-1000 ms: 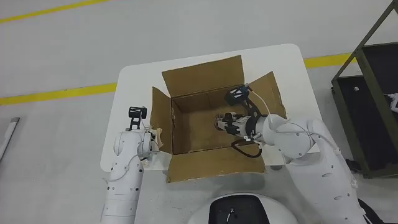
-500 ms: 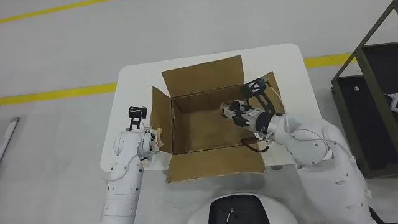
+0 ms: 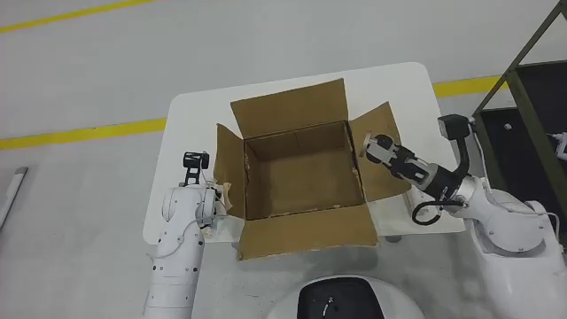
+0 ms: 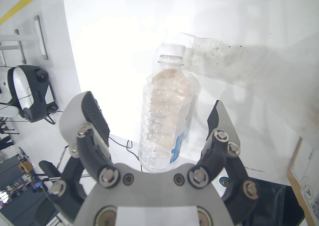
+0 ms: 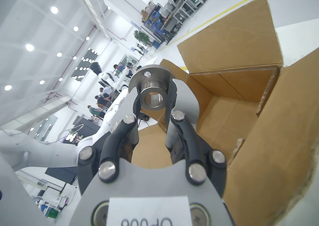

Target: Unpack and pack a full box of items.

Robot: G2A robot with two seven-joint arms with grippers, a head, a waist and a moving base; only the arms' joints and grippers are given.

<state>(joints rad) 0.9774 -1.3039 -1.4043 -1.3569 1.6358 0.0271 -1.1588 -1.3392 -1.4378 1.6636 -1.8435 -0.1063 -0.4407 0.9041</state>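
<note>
White worktop [image 3: 390,80], open box [image 3: 288,106] looking emptied. Your right gripper [image 5: 154,90] is backing out over the side flap, fingers clamping a metal pulley [image 5: 149,86], so unpacking is nearly wrapping up. Left wrist view is giving you the clear bottle [image 4: 164,122] lying untouched between the left gripper's [image 4: 153,102] spread fingers.

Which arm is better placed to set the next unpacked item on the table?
Probably right. The right end effector is shut on a metal pulley above the box flap; the left end effector is open around a bottle, gripping nothing.
</note>
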